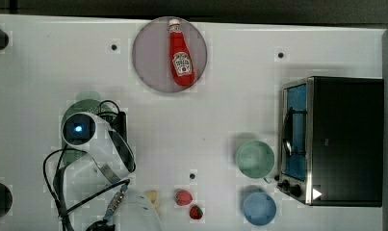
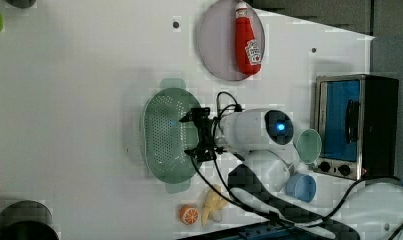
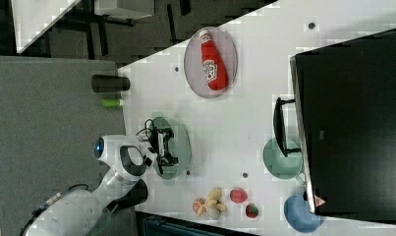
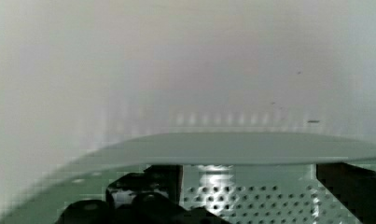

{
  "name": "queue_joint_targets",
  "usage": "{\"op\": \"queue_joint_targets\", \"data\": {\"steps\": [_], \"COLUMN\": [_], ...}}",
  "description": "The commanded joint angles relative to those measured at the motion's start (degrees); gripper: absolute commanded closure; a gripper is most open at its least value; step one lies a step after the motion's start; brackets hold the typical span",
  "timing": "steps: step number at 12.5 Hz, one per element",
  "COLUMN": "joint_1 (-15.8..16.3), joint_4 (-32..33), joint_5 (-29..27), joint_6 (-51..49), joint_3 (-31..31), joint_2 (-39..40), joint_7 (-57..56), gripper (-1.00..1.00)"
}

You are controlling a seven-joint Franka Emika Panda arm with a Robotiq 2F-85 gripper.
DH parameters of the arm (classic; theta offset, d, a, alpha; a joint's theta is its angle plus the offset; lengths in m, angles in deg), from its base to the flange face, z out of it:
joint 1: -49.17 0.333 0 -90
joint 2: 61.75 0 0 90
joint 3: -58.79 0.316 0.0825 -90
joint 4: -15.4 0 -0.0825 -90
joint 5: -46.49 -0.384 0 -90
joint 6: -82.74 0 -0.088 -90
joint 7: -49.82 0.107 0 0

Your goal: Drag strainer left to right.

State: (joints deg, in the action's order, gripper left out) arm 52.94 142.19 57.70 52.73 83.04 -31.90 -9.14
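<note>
**Open tool poised inside the strainer, nothing gripped yet**

The tool (image 2: 201, 134) hangs with its jaws spread wide and empty over the inner wall of the strainer (image 2: 164, 135), close to the rim. The strainer sits on the white table (image 2: 79, 100) at the top view's left, well apart from the mint bowl (image 1: 254, 159), blue bowl (image 1: 259, 208) and toaster oven (image 1: 336, 139). It looks light, stiff plastic (likely to slide easily), so hooking the rim or pressing the wall should drag it; a tab handle (image 2: 172, 83) is an alternative. Beyond lies the ketchup bottle (image 1: 181, 54).
</note>
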Motion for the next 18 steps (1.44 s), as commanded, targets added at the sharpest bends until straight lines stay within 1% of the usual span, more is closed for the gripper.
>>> {"op": "queue_joint_targets", "data": {"steps": [1,3,9,13,18], "joint_1": [-1.7,-2.9,-5.9,-6.6,-6.8], "joint_4": [2.3,3.7,6.4,7.9,7.9], "joint_5": [0.6,0.6,0.6,0.6,0.6], "joint_6": [1.1,0.9,1.1,1.1,1.0], "joint_3": [-2.4,-3.0,-5.9,-9.9,-14.8], "joint_2": [-3.1,-4.5,-6.4,-8.1,-8.6], "joint_7": [1.8,1.6,-6.3,-11.7,-15.4], "gripper": [-1.00,-1.00,-1.00,-1.00,-1.00]}}
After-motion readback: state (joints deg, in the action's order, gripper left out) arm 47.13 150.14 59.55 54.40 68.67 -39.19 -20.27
